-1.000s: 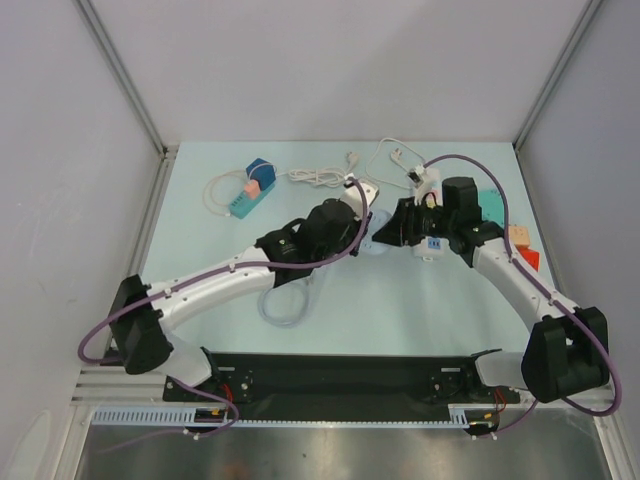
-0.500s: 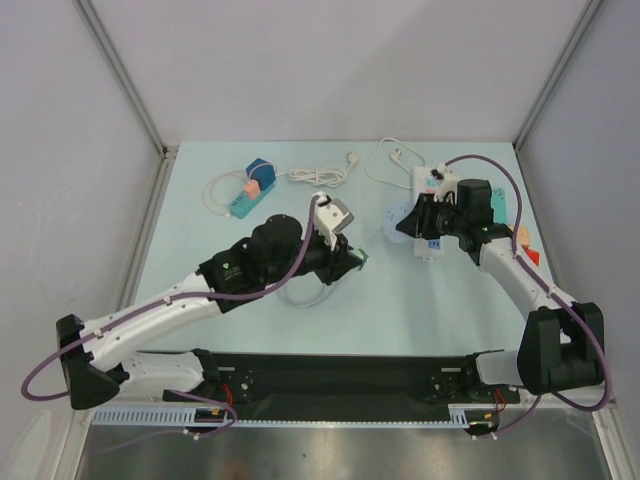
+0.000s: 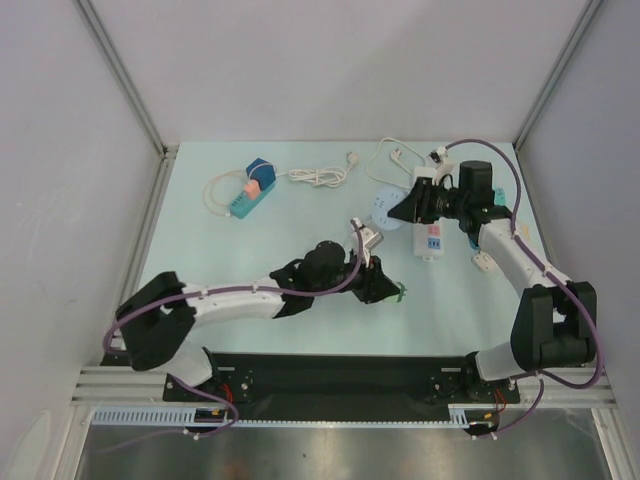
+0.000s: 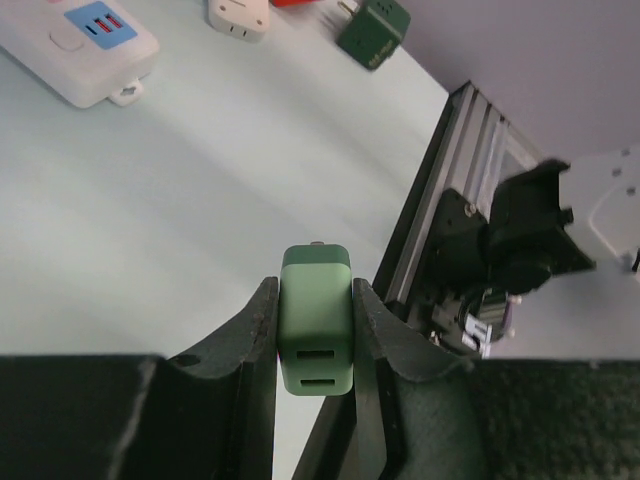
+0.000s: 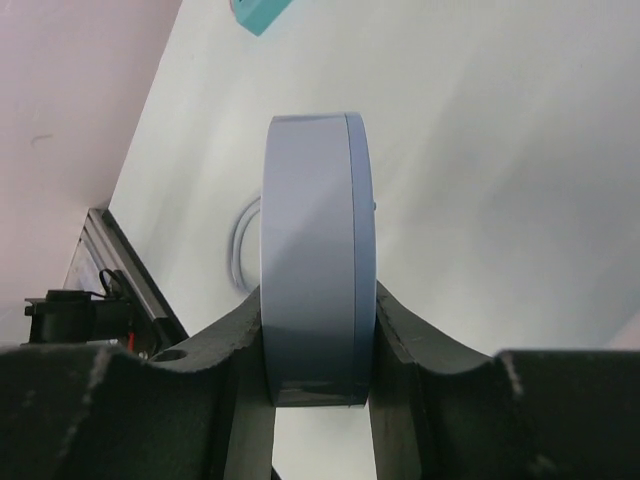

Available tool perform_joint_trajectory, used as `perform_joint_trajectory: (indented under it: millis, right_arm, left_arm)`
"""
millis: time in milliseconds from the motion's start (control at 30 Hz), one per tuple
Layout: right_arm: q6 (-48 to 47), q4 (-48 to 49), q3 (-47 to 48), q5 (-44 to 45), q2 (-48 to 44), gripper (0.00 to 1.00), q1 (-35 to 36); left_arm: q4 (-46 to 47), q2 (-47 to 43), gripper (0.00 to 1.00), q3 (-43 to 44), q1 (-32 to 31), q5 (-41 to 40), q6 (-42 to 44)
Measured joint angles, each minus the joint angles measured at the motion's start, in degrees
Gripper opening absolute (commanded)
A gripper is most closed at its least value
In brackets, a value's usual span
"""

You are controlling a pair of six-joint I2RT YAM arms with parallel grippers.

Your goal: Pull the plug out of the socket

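The table (image 3: 200, 245) carries a white power strip (image 3: 429, 238), which is taken here as the reference.

The right arm (image 3: 510, 262) is reached forward with the elbow bent, and its wrist is brought over the power strip, short of its far end. The left arm (image 3: 240, 297) is laid low and stretched across the table, so that its wrist ends on the near-left side of the power strip.

A round, pale-blue socket (image 5: 312, 220) is clamped edge-on between the jaws of the right gripper (image 5: 318, 300), just left of the far end of the power strip. It is judged to be held as an anchor, so that a pull does not drag it along.

A small green plug (image 4: 316, 335) is pinched by its flat sides in the jaws of the left gripper (image 4: 314, 290), near the power strip on its near-left side. The plug is well apart from the socket and joined to nothing. Separation is therefore judged complete, with only set-down remaining.
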Motion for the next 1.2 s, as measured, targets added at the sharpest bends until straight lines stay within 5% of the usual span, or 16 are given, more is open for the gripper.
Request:
perform_joint_trajectory:
  millis: [333, 800, 1067, 1200]
  right_arm:
    - [-10.23, -13.84, 19.21, -1.88, 6.51, 0.00, -0.31]
    - [-25.55, -34.01, 28.50, -10.16, 13.53, 0.00, -5.81]
    - [-29.07, -38.40, 30.84, -11.69, 13.60, 0.00, -9.42]
    - [-29.14, -38.84, 30.84, -12.52, 13.60, 0.00, -11.08]
  left_arm:
    - [27.10, 26.25, 0.00, 5.11, -2.08, -5.84, -17.70]
    - [32.04, 52.13, 0.08, 36.48, -6.99, -14.21, -35.89]
    - [19.04, 60.63, 0.34, 49.29, -6.69, -15.47, -45.07]
    - [11.91, 62.38, 0.55, 54.99, -6.64, -15.56, -48.43]
